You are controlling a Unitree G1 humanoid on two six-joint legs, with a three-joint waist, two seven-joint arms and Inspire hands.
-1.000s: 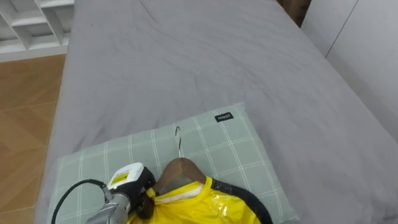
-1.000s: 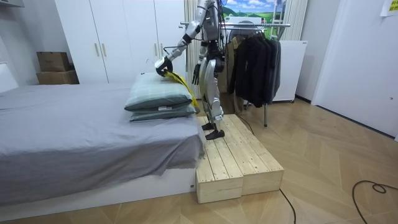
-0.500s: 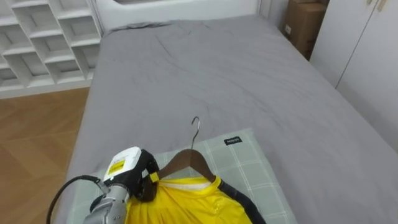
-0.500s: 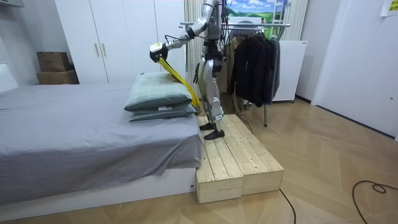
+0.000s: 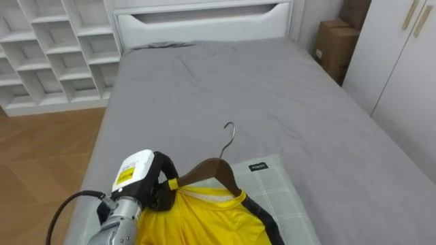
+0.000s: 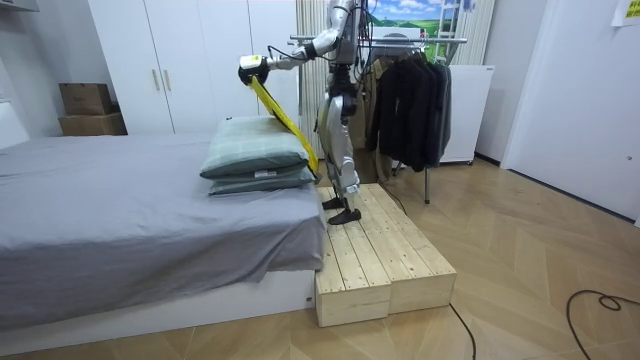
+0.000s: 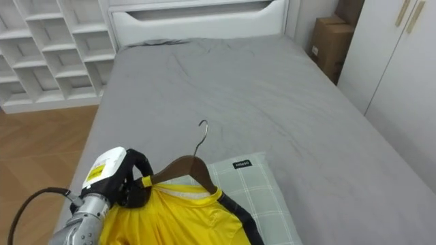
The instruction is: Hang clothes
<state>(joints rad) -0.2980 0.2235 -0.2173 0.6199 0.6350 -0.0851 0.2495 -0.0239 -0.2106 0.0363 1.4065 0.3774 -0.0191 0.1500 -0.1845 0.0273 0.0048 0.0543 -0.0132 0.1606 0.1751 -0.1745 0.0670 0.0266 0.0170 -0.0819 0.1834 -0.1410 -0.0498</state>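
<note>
The left robot hand (image 5: 145, 185) is clenched around one end of a wooden hanger (image 5: 208, 171), low and to the left in the eye views. In the room view it is stretched out at about waist height over the end of the bed.

The grey bed (image 5: 231, 82) runs away from the robot to a white headboard (image 5: 204, 17). White shelving (image 5: 41, 54) stands on the left and white wardrobe doors (image 5: 402, 68) on the right, with a cardboard box (image 5: 334, 44) beside them. In the room view the robot stands on a wooden platform (image 6: 385, 260) at the bed's end. A clothes rack (image 6: 420, 42) hung with dark clothes (image 6: 410, 110) is just behind it. Two stacked green checked pillows (image 6: 255, 150) lie on the bed beside the platform.

A yellow garment (image 5: 204, 219) with dark trim hangs from the hanger. In the room view its long axis slants from the left robot hand down toward the robot's legs, to the room view's right. Its lower end is beside the pillows' edge. The hanger's bar runs from the hand across to the right in the eye views, above a pillow. Its metal hook (image 5: 229, 133) points up and away toward the headboard.

The right robot hand (image 6: 321, 122) hangs beside the hip in the room view, and it is open.
</note>
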